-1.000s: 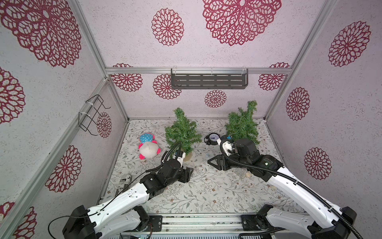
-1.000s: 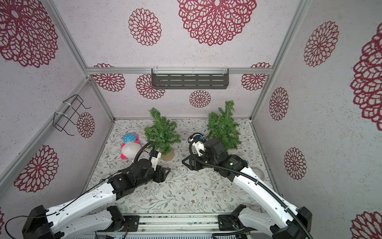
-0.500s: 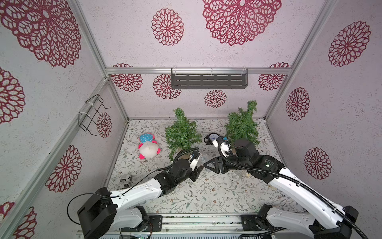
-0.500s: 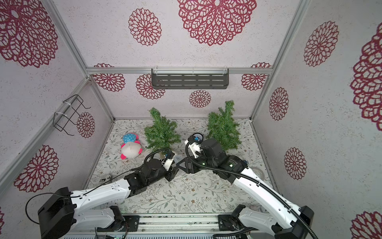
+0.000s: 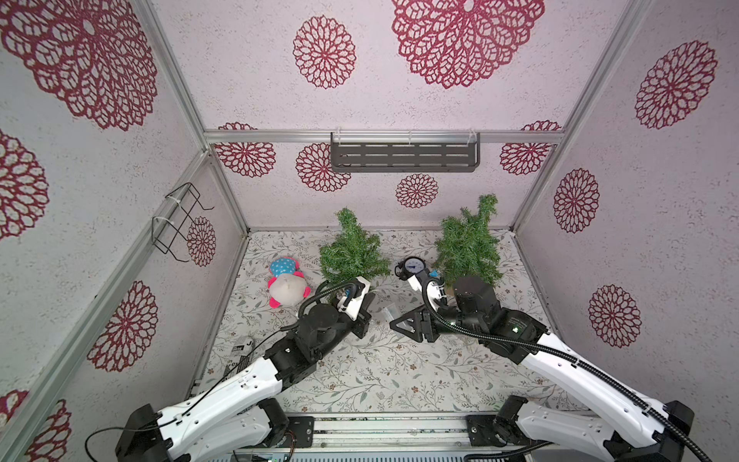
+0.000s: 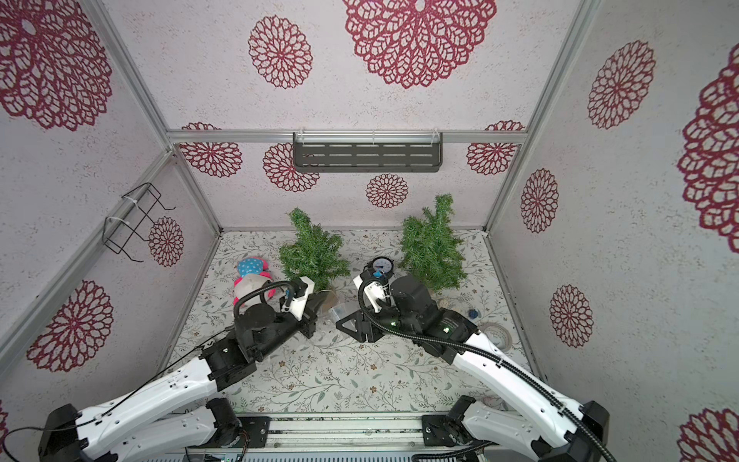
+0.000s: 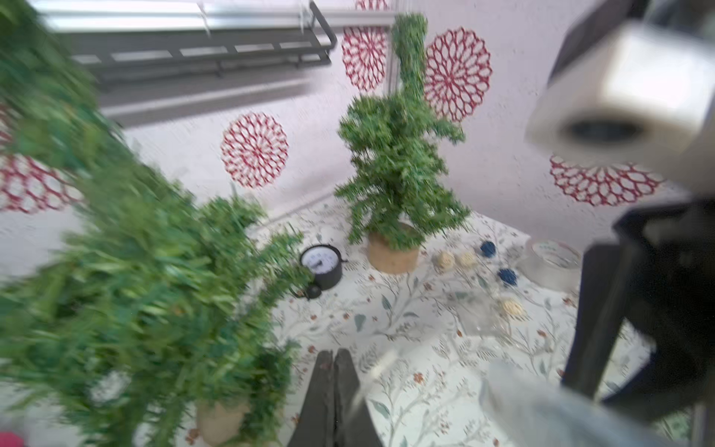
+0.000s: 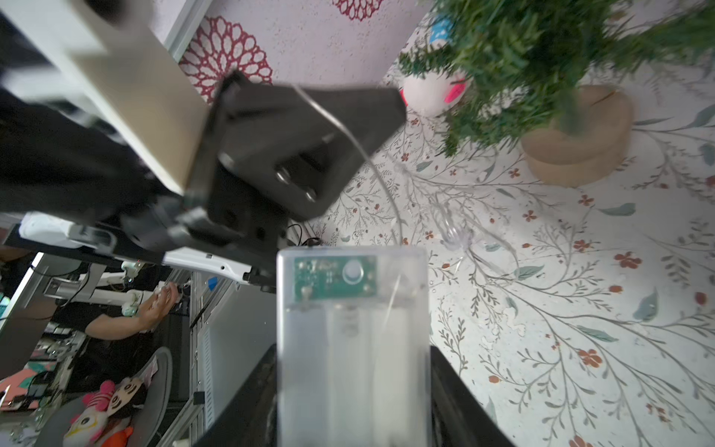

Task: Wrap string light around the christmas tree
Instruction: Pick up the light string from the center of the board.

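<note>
Clamping the clear battery box (image 8: 353, 294), right hand (image 8: 353, 351) faces left hand (image 7: 334, 358), a small gap apart.

A robotics lab test cell: the left arm (image 5: 240, 384) and right arm (image 5: 580, 380) stand on a metal rail (image 5: 400, 430), boxed in by aluminium-framed panels (image 5: 100, 168) papered with red rosettes (image 5: 324, 52). Past the left gripper (image 7: 334, 360), outside the cell, a person (image 8: 116, 323) is among desks and cables, with plush toys (image 8: 104, 406) on a grey chair (image 8: 154, 371).
</note>
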`<state>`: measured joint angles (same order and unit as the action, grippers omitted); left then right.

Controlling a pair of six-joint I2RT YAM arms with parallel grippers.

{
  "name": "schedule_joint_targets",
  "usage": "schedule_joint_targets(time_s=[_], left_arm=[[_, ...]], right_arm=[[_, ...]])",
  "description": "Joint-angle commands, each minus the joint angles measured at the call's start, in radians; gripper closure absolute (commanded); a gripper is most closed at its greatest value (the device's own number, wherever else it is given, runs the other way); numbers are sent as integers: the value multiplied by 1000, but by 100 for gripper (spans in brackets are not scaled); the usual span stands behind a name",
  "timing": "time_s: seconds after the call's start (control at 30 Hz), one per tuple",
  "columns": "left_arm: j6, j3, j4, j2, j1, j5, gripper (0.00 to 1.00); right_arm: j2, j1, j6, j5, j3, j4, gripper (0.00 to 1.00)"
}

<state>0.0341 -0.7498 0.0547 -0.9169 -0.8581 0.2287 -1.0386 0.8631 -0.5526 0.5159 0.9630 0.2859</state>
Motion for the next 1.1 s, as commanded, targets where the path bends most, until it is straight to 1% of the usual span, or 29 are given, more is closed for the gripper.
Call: schedule_joint_targets(time_s=[0.0, 0.1, 0.13, 0.17, 0.2, 0.27, 0.3, 0.43, 0.53, 0.63, 0.73, 0.8, 0.87, 1.0, 1.07], left_arm=[[-96, -113, -112, 49, 3, 35, 100], [-90, -201, -163, 57, -17, 40, 100], [-102, -184, -151, 56, -16, 54, 100], [-139, -143, -103, 48, -16, 94, 100], [-167, -131, -106, 37, -20, 105, 100], [-148, -192, -189, 21, -25, 87, 100], [-146, -216, -210, 20, -26, 97, 100], [-250, -182, -135, 54, -15, 168, 99], [-261, -209, -142, 58, 2, 154, 99], [-297, -237, -142, 48, 8, 133, 99], [-331, -254, -136, 38, 22, 121, 99], [-328, -263, -126, 38, 41, 89, 99], [-313, -275, -119, 38, 60, 52, 99], [-286, -318, -125, 26, 78, -3, 99], [-279, -335, -135, 18, 79, -17, 99]], right_arm=[[-7, 38, -7, 18, 16, -155, 60], [-38, 62, 9, -10, 28, -192, 60], [-46, 69, 14, -15, 25, -206, 60], [-55, 72, 16, -22, 19, -226, 60], [-68, 71, 20, -30, 19, -236, 60], [-97, 75, 43, -45, 36, -224, 60], [-109, 79, 58, -55, 46, -215, 60], [-127, 90, 102, -97, 40, -211, 59], [-150, 102, 123, -128, 39, -229, 58], [-168, 117, 125, -146, 27, -286, 56], [-183, 122, 111, -169, 24, -327, 49], [-191, 122, 108, -172, 31, -339, 40], [-190, 122, 105, -177, 21, -360, 34], [-189, 122, 117, -202, -18, -374, 25], [-177, 123, 113, -219, -49, -396, 23]])
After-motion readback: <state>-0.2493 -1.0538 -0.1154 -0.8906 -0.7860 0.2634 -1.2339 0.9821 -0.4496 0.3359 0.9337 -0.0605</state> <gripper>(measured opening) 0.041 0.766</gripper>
